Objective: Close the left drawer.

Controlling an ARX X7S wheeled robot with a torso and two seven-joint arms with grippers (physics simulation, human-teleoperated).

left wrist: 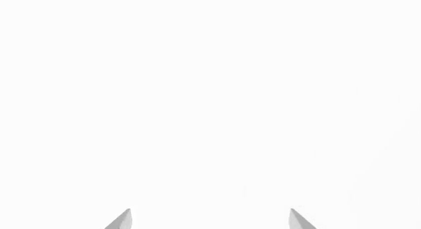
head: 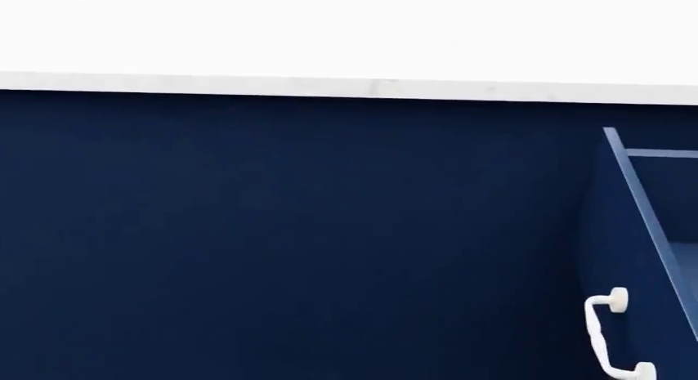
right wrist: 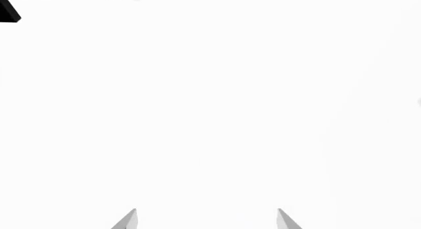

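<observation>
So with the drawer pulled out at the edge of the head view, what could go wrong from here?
1. The left drawer sits at the head view's far right edge, partly cut off, so aiming a push at its white handle is harder.
2. Neither arm shows in the head view; both wrist views show only blank white past the open left gripper and right gripper, save for a black and grey bit in the right one's top left corner, so an approach could strike the navy cabinet front unseen.

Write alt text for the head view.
An open navy drawer juts out at the right edge, showing its lighter blue inner wall and a white curved handle. Flat navy cabinet front fills the rest, under a white countertop. No arms visible.
</observation>
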